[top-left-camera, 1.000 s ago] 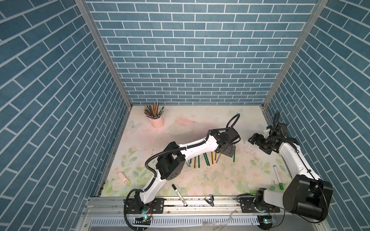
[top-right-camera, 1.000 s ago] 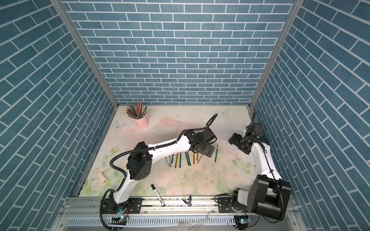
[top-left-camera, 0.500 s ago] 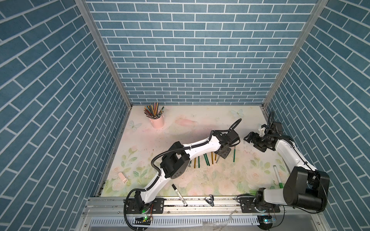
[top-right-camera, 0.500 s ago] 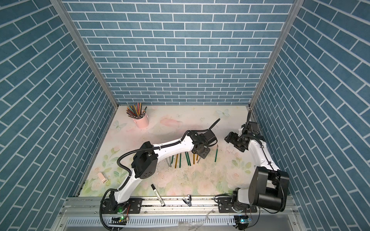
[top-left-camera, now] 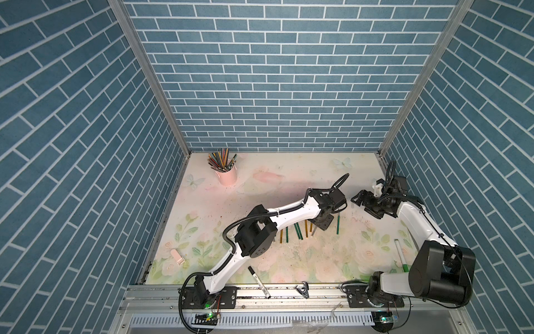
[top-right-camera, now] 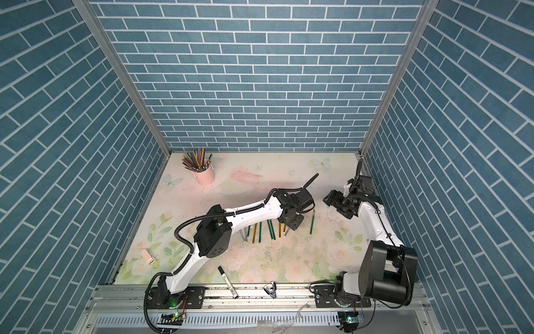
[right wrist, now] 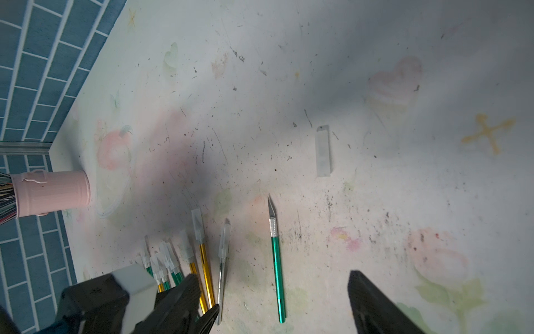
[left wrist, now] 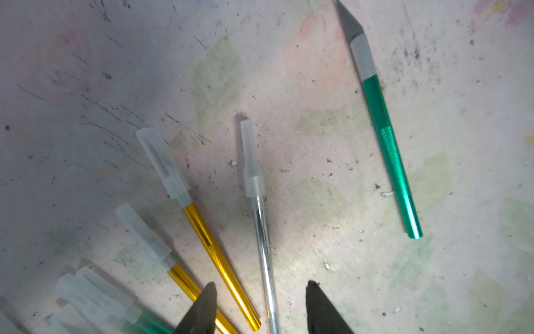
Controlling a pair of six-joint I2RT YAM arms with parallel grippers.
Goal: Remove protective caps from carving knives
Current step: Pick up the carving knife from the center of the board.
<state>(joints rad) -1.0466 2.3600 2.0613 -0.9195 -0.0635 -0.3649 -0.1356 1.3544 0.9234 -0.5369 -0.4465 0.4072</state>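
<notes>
- Top views: the white left arm reaches across the scuffed, floral-printed surface (top-left-camera: 289,179). The left gripper (top-left-camera: 320,225) sits low over the right end of the row of thin metallic carving knives (top-left-camera: 297,231). The right gripper (top-right-camera: 329,199) has barely moved over the last second and still hangs just right of the row.
- Left wrist view: the left fingers (left wrist: 208,306) have narrowed from wide. They now straddle the handle of the smooth silver-grey knife (left wrist: 261,245), with a gap on both sides. Its frosted translucent plastic cap (left wrist: 252,162) is seated. A capped gold knife (left wrist: 213,254) with a knurled band lies just left. Judgement: a grasp is closing, and the cap pull comes next.
- Right wrist view: the right fingers (right wrist: 375,303) are spread wide and hold nothing. The bare green knife (right wrist: 276,260), its pointed grey blade exposed, lies apart to the right of the row. The loose cap (right wrist: 323,153), a flattened tube, lies beyond its tip. Judgement: one knife is done and the others are still capped.
</notes>
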